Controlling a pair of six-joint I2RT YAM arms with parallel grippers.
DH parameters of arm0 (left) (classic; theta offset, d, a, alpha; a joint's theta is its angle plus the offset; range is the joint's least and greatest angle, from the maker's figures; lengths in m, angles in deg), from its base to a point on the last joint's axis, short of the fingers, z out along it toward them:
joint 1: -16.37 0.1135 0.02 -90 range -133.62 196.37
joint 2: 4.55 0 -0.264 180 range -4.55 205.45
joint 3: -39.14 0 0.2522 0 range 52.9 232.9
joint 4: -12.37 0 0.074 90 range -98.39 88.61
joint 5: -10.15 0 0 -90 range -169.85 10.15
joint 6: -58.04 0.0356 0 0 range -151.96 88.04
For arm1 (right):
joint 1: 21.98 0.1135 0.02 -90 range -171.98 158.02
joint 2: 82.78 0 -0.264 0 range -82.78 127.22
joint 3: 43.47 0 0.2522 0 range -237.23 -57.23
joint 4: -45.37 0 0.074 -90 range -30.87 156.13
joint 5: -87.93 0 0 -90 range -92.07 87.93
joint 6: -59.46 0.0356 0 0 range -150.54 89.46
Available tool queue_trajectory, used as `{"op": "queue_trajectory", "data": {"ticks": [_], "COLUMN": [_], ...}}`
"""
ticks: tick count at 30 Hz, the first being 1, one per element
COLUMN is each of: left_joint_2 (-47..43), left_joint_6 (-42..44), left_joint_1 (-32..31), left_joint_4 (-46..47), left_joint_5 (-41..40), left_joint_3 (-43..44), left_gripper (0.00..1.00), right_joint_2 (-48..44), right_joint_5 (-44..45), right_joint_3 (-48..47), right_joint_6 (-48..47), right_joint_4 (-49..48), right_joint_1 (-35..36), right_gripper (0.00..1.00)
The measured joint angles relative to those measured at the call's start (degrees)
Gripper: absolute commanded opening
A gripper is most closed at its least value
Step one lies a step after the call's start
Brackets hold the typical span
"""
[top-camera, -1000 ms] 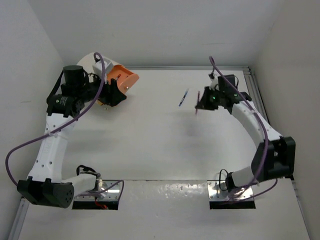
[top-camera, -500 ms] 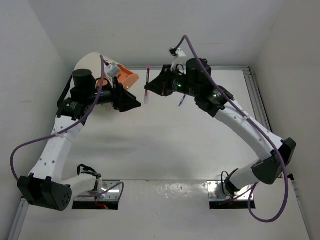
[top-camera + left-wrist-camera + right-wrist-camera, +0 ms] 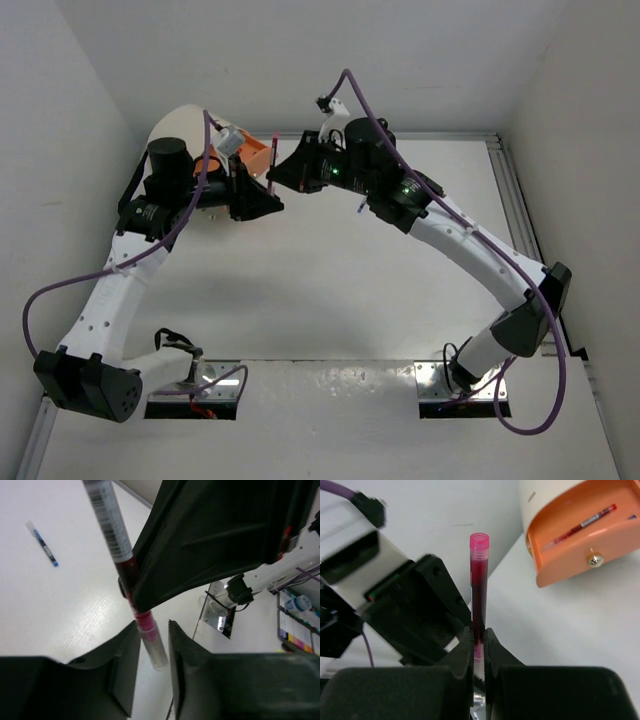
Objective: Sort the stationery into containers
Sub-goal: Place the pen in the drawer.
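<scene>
Swung beside container (image 3: 580, 545): my right gripper (image 3: 477, 632) pinching red pen (image 3: 479, 590) | inside it: another red pen (image 3: 580, 524) | well apart, unsorted: blue pen (image 3: 42, 545) | left gripper (image 3: 153, 645) grip: can't tell

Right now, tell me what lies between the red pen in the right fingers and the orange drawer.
Nothing: in the right wrist view, the stretch from the red pen to the orange drawer is bare.

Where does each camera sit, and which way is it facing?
Top external: above, behind the bases, looking down on the white table; both arms show.
Left wrist: on the left arm, facing the table; its jaws flank the slim red-barrelled pen.
Right wrist: on the right arm, facing the orange plastic drawer; its jaws grip that pen.
Shared: the pen.
</scene>
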Motion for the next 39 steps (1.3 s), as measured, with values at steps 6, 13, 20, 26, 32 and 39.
{"op": "queue_trajectory", "data": {"ticks": [6,13,20,26,32,39], "left_joint_2": [-0.02,5.01,22.64,31.91,36.76,37.7], "left_joint_6": [0.13,7.21,25.77,34.88,38.21,39.28], "left_joint_1": [0.61,4.5,6.71,7.74,8.24,8.24], "left_joint_4": [0.15,-10.34,-28.17,-38.47,-41.11,-41.22], "left_joint_5": [-2.93,-8.74,-29.97,-43.23,-48.57,-49.62], "left_joint_3": [0.02,12.72,41.57,43.04,39.43,39.32], "left_gripper": [0.0,0.0,0.0,0.04,0.04,0.19], "right_joint_2": [0.04,-0.37,-3.72,-6.73,-7.23,-7.26], "right_joint_5": [1.22,1.2,2.38,2.19,-0.37,-2.19], "right_joint_3": [-1.07,-0.04,7.3,12.7,14.27,15.82], "right_joint_6": [1.18,1.79,-1.46,-5.42,-6.88,-7.76], "right_joint_4": [-0.96,-1.4,0.13,2.51,3.15,4.13], "right_joint_1": [0.24,-2.6,-14.43,-19.71,-19.91,-19.93], "right_gripper": [0.04,0.6,0.6,0.6,0.6,0.61]}}
